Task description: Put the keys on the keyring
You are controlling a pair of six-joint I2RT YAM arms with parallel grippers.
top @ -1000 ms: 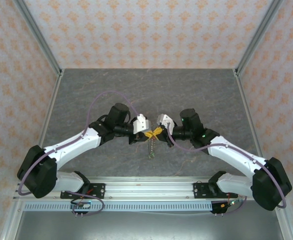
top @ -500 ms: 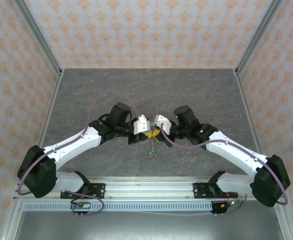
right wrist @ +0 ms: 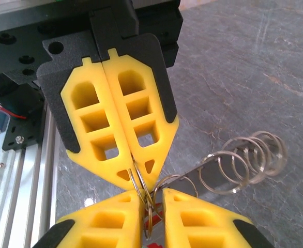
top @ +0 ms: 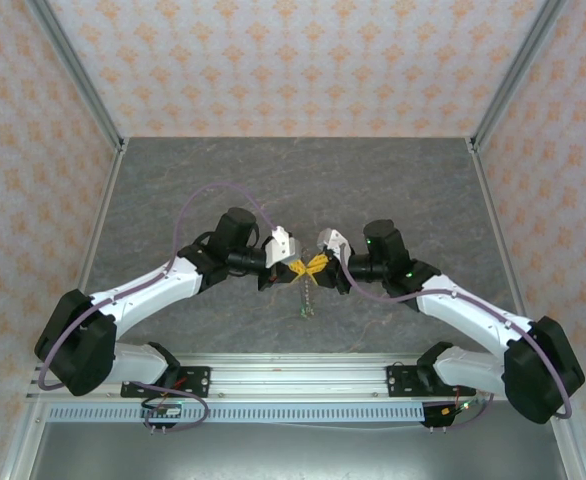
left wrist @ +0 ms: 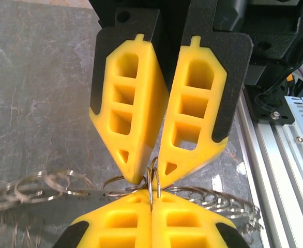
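Note:
My left gripper [left wrist: 152, 195] is shut on a thin silvery ring [left wrist: 151, 181] that stands upright between its yellow fingertips. My right gripper [right wrist: 152, 199] meets it tip to tip, its jaws a little apart, and silvery rings pass loosely through the gap. A bit of red tag [right wrist: 167, 227] shows low in that gap; the keys themselves are hidden. In the top view the left gripper [top: 295, 268] and right gripper [top: 316, 265] touch above the table's middle. The keyring chain [top: 305, 295] hangs down from them, with a small green tag [top: 304, 316] at its end.
Several linked silvery rings [right wrist: 247, 157] trail off over the grey stone-patterned table [top: 393, 180]. The aluminium rail [top: 303, 375] with the arm bases runs along the near edge. Patterned walls close in the other sides.
The right gripper's jaws have parted a little from shut. Its arm swung in towards the left and back again. The left gripper closed fully on the ring and has held still.

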